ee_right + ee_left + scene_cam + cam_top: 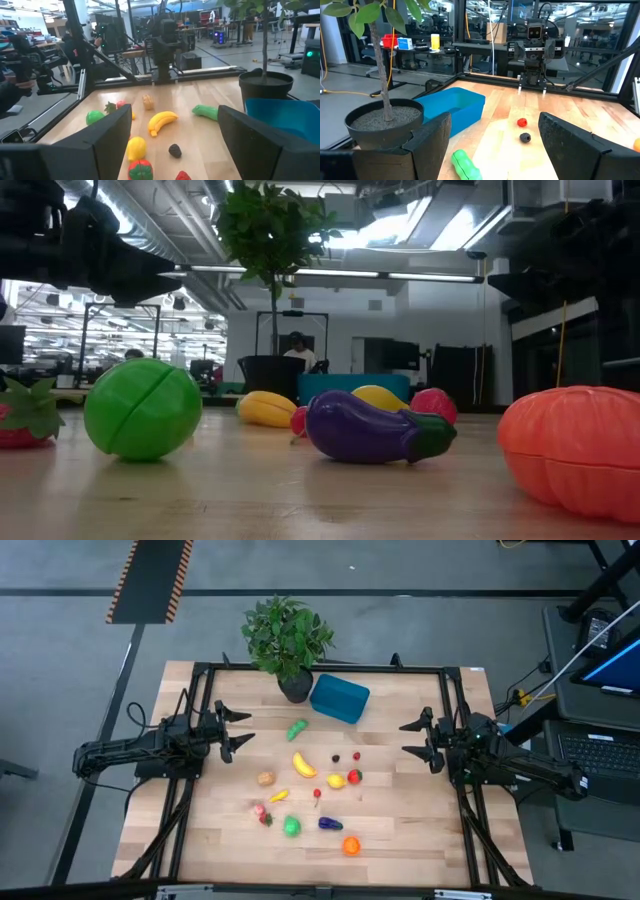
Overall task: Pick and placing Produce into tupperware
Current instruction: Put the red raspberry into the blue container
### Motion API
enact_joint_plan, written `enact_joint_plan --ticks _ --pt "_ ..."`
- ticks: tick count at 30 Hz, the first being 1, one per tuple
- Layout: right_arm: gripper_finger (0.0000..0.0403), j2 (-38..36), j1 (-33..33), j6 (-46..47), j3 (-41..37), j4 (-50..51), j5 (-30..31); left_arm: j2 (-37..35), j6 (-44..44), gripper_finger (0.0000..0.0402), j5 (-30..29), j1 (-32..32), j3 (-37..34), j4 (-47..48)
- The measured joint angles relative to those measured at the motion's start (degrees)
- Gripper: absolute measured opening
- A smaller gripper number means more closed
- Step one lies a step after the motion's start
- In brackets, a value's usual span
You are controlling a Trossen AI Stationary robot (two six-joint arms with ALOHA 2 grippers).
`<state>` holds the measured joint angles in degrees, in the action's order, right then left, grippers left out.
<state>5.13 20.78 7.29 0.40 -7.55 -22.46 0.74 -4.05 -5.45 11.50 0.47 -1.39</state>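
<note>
Left end effector (232,728) spread wide, gripping nothing; right end effector (415,738) likewise wide and empty; both hover high at opposite side edges of the surface (420,830), fingers pointing inward at each other. Produce (304,765) scattered mid-surface between them (banana, green pieces, eggplant, orange piece), touching neither. Tupperware (339,698) lies at the far edge beside the potted plant (286,636), empty; arms raised and level.

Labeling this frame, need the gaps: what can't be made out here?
- Tupperware, low view: mostly hidden behind the banana and lemon; contents unseen.
- Small dark piece, high view: too small to identify.
- Orange piece, low view: cut off by the edge.
- Plant pot, left wrist view: partly behind the left fingers.
</note>
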Motion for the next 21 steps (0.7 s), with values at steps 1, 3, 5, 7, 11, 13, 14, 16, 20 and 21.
enact_joint_plan --ticks 1,3,5,7,11,13,14,16,20,21 --pt "0.0297 0.0 0.0 0.0 0.0 0.0 0.0 0.0 0.0 0.0293 0.0 0.0 0.0 0.0" --pt "0.0297 0.0 0.0 0.1 0.0 0.0 0.0 0.0 0.0 0.0293 0.0 0.0 0.0 0.0" --pt "0.0297 0.0 0.0 0.3 0.0 -0.3 0.4 0.0 -0.2 0.0293 0.0 0.0 0.0 0.0" --pt "0.0297 0.0 0.0 2.1 0.0 -0.7 0.6 0.0 -1.6 0.0293 0.2 0.0 0.0 0.0" --pt "0.0297 0.0 0.0 7.4 0.0 -1.7 0.7 0.0 -1.7 0.0293 0.6 0.0 0.0 -0.5" --pt "0.0297 0.0 0.0 7.3 0.0 -1.7 0.7 0.0 -1.9 0.0293 0.6 -0.1 0.0 -2.7" --pt "0.0297 0.0 0.0 7.1 0.0 -1.6 1.1 0.1 -1.9 0.0293 0.7 -0.3 0.0 -4.0" --pt "0.0297 0.0 0.0 5.7 0.0 -1.4 1.9 1.1 -1.9 0.0293 1.3 -1.1 0.0 -6.4" --pt "0.0297 0.0 0.0 4.5 0.0 -1.5 2.1 4.8 -1.9 0.0293 1.7 -3.3 0.0 -11.1" --pt "0.0297 0.0 0.0 4.5 0.0 -1.5 2.3 6.3 -1.9 0.0293 1.7 -4.0 0.0 -11.9"
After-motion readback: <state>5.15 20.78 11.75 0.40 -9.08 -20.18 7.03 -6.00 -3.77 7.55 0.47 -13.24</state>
